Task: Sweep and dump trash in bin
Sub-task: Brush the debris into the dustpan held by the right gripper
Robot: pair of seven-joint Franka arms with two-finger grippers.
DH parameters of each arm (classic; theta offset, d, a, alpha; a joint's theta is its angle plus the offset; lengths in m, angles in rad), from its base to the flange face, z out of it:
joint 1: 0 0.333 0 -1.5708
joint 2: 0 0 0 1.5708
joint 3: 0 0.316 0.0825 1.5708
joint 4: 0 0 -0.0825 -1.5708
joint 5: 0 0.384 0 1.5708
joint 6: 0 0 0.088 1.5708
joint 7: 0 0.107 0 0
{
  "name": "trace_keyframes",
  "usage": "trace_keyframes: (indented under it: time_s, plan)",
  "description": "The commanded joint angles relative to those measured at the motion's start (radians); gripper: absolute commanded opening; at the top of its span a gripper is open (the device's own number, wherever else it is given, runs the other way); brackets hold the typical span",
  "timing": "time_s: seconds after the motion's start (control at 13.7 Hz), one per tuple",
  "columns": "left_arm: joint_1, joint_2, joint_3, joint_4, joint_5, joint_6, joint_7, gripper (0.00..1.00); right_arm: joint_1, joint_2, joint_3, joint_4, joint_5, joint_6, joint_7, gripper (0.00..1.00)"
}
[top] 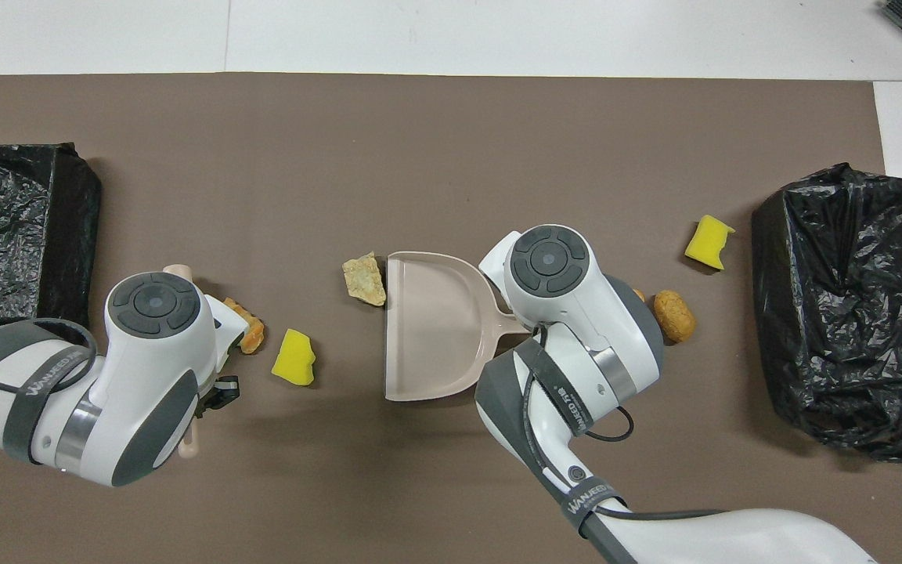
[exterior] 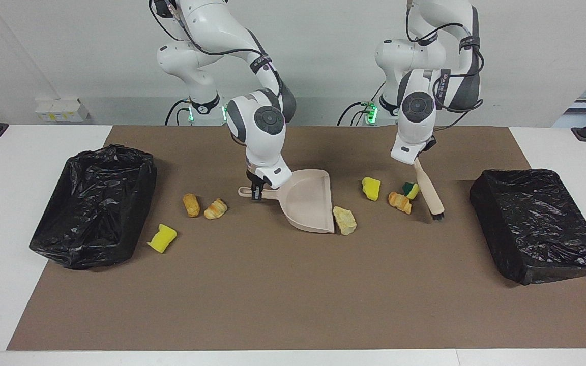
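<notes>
Right gripper (exterior: 257, 192) clamps the handle of the beige plastic dustpan (exterior: 309, 203), flat on the bench. A pale bread chunk (exterior: 344, 220) touches the dustpan's lip. Left gripper (exterior: 417, 160) grips the beige long-handled brush (exterior: 429, 193) beside it.

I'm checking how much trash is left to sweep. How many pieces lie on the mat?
7. Three lie near the open bin: sponge, two bread bits. One pale bit touches the dustpan lip. Sponge, bread and green-backed sponge lie beside the brush.
</notes>
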Motion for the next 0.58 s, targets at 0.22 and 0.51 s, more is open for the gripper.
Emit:
trace_keyframes:
  time_s: [0.22, 0.51]
  plan:
    - [-0.088, 0.05, 0.0, -0.017, -0.201, 0.151, 0.033, 0.0, 0.051, -0.001, 0.005, 0.073, -0.132, -0.188, 0.057, 0.0]
    - [-0.214, 0.055, -0.002, -0.009, -0.362, 0.238, 0.038, 0.0, 0.051, -0.003, 0.007, 0.061, -0.128, -0.185, 0.097, 0.0]
